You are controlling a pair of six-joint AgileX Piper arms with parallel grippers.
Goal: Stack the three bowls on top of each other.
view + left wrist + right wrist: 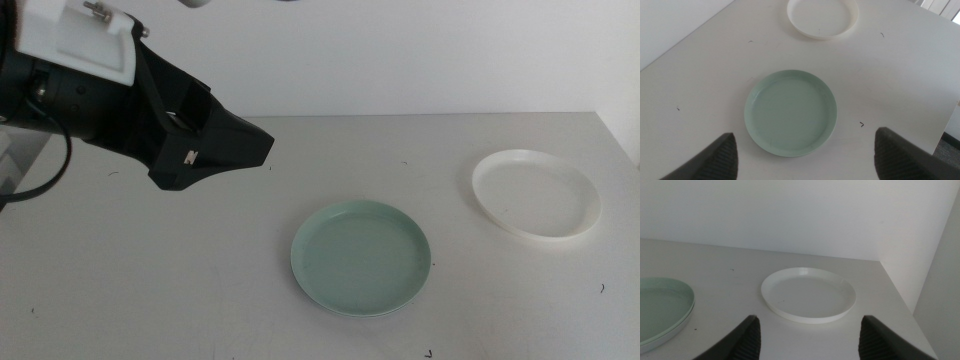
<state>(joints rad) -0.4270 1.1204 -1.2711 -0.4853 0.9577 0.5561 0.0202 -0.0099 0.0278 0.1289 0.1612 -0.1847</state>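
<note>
a pale grey-white table fills most of the middle view, its matt surface marked by a few small dark specks. behind the table's far edge stands a plain white wall, smooth and evenly lit, with no visible shadow bands. in the right wrist view a second white wall meets the first at a corner just beyond the table's end, the table edge running close beside it. in the left wrist view the table's corner gives way to a darker strip of floor, and pale slatted lines, possibly blinds, show beyond the table's far corner. light is soft and diffuse throughout.
</note>
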